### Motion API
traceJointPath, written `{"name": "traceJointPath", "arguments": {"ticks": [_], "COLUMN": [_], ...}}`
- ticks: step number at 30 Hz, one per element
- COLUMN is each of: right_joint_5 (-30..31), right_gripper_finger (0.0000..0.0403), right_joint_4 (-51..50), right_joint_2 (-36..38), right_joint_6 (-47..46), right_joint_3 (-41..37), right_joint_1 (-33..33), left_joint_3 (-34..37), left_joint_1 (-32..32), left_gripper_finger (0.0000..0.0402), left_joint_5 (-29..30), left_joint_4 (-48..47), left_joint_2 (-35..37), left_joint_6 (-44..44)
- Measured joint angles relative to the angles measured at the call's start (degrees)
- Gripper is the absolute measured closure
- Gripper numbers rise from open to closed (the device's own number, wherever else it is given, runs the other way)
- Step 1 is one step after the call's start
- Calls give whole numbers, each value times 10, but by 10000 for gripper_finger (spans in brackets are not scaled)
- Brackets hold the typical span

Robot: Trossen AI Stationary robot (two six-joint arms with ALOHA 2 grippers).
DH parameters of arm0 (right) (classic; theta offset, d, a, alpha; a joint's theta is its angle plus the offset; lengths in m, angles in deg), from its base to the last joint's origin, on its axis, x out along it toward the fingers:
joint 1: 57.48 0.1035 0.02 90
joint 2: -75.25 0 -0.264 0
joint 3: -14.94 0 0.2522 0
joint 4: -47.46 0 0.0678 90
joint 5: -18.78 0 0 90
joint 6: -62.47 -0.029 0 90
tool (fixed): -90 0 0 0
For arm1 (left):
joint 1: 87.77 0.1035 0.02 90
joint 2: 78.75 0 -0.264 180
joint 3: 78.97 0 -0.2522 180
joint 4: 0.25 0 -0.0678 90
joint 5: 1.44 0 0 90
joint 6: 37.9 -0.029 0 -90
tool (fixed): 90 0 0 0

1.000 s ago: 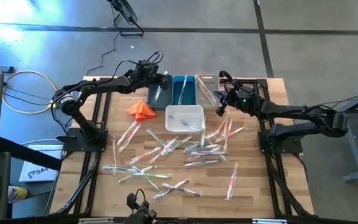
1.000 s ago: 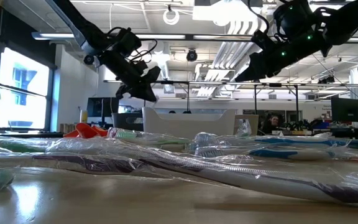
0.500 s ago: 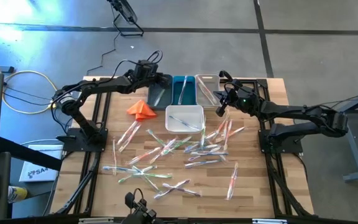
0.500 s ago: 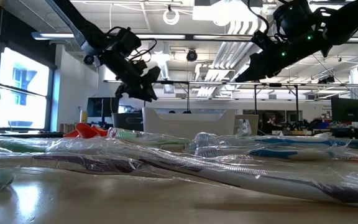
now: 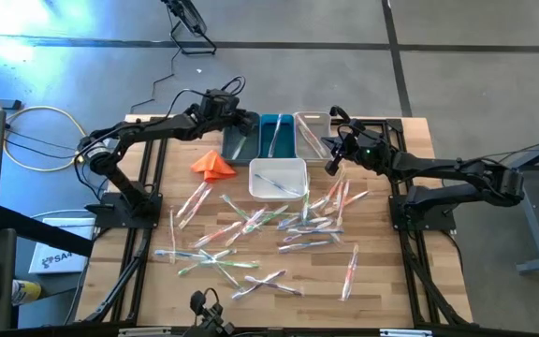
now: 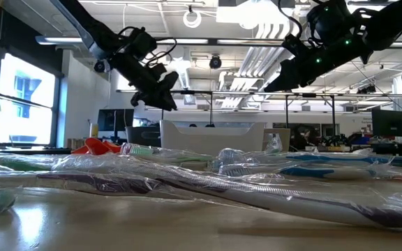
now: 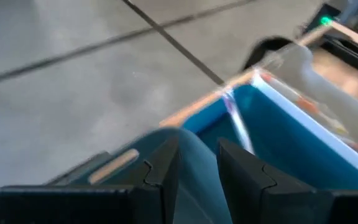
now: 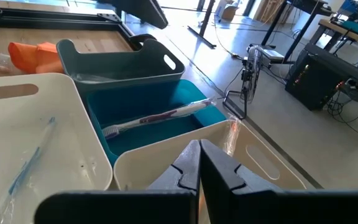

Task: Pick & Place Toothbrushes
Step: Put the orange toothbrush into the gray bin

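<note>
The left end effector [image 5: 241,122] is hanging unclenched and empty over the grey bin [image 5: 239,143], loose toothbrushes [image 5: 251,217] lying crisscross in front of it.

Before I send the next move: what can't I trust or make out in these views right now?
- Grey bin: in the high view the left gripper covers part of it; contents unclear.
- Left wrist view: motion blur; blue bin contents smeared.
- Low view: wrapped toothbrushes block the bins.
</note>
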Motion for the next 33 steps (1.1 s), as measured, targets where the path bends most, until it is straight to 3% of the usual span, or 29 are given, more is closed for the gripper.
{"name": "traceJointPath", "arguments": {"ticks": [5,17,25,33], "right_joint_5": [0,0,0,0], "right_gripper_finger": [400,400,400,400], "right_joint_4": [0,0,0,0], "right_joint_2": [0,0,0,0], "right_joint_6": [0,0,0,0], "right_joint_3": [0,0,0,0], "right_joint_1": [0,0,0,0], "left_joint_3": [0,0,0,0], "left_joint_1": [-6,-95,-192,-248], "left_gripper_finger": [297,297,297,297], "left_joint_5": [-34,17,9,9], "left_joint_4": [-40,-200,-205,-236], "left_joint_2": [33,102,126,147], "left_joint_6": [-7,-28,-44,-76]}}
